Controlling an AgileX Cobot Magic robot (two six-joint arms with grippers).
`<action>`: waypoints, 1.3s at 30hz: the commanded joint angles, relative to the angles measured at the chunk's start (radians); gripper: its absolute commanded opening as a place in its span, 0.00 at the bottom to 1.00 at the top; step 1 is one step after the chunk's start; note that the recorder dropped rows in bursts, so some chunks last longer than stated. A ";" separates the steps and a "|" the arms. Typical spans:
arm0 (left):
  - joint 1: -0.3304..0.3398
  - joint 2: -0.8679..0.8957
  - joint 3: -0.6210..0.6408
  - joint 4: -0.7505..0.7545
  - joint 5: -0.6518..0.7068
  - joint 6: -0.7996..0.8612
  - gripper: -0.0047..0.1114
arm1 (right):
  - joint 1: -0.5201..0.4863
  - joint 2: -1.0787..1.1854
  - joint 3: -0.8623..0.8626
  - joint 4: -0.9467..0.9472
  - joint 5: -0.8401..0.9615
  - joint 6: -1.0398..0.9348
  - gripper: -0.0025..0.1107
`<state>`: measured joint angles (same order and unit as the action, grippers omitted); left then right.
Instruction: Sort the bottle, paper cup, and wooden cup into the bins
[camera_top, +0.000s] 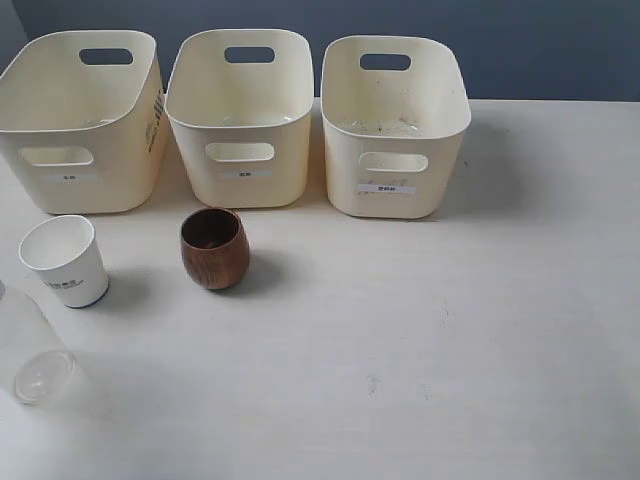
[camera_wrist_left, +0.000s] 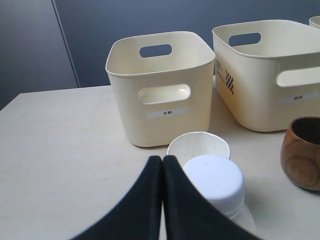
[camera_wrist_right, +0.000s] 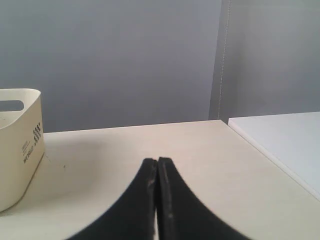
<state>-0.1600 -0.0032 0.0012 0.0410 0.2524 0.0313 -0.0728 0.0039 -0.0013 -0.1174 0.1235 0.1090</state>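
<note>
Three bins (camera_top: 240, 120) wait at 12 o'clock; bottle (camera_top: 30, 350) at 8 o'clock on counter (camera_top: 450, 350), prob. light, slick — grip mid-body. Both grippers' fingers (camera_wrist_left: 150, 200) pressed together, holding nothing.

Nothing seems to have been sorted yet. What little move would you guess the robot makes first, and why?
Probably the left gripper opens. Its jaws are pressed together, and the bottle stands right beside it, nearer than the paper cup or the wooden cup. All three bins look empty, and the right gripper faces bare table, far from every item.
</note>
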 joint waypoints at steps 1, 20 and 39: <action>-0.001 0.003 -0.001 0.002 -0.014 -0.003 0.04 | 0.003 -0.004 0.001 -0.001 0.001 -0.004 0.02; -0.001 0.003 -0.001 0.002 -0.014 -0.003 0.04 | 0.003 -0.004 0.001 -0.001 -0.001 -0.001 0.02; -0.001 0.003 -0.001 0.002 -0.014 -0.003 0.04 | 0.004 -0.004 0.001 0.377 -0.150 0.102 0.02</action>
<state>-0.1600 -0.0032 0.0012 0.0410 0.2524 0.0313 -0.0728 0.0039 -0.0013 0.2570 -0.0284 0.2087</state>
